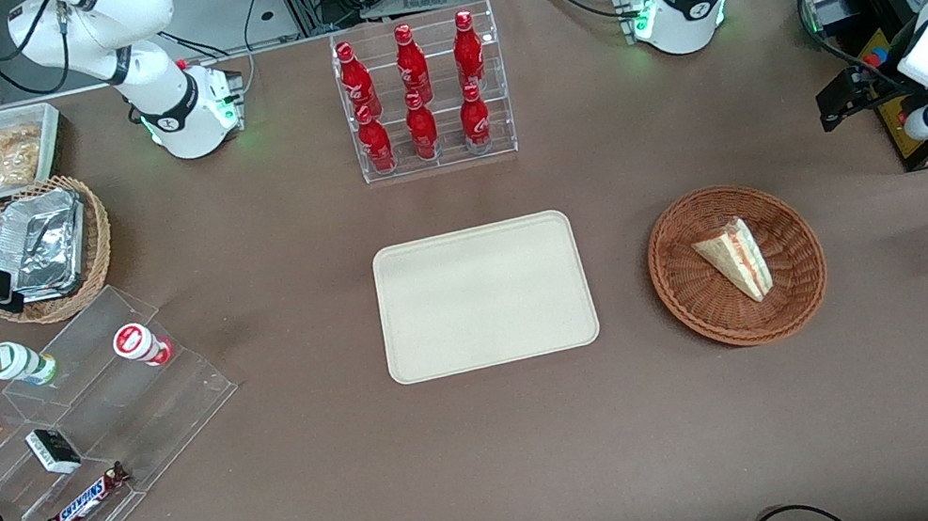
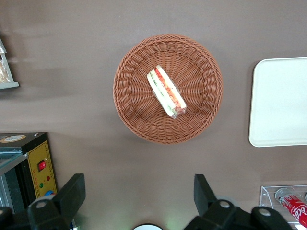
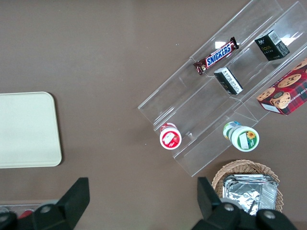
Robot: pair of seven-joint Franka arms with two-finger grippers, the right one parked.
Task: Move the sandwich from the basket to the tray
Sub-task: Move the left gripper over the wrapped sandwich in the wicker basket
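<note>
Sandwich: small triangular wedge of pale white bread with red and green filling (image 1: 735, 256), lying flat in the middle of the basket, filling edge facing away from the tray in the front view; looks film-wrapped in the left wrist view (image 2: 166, 92)
Basket: round, shallow, reddish-brown woven wicker basket (image 1: 690, 297), on the brown worktop (image 1: 500, 464) toward the working arm's end; holds only the sandwich
Tray: flat cream-beige rectangular tray with rounded corners and a low rim (image 1: 484, 295), beside the basket toward the table's middle, apart from it, nothing on it
Pincer: left arm's pincer (image 2: 139, 194) held high, above worktop just beside the basket and farther from the front camera than it; fingers spread wide, nothing between them
Step in hand: reach and descent, grasp not yet made
How to do it well (judgement): centre over the wedge, turn the wrist so the fingers close across its two long flat faces, come down inside the rim without catching the weave, close gently since the bread should squash easily
Bottle rack: clear acrylic rack of six red bottles (image 1: 424, 96), farther from the front camera than the tray; not in the likely carry path
</note>
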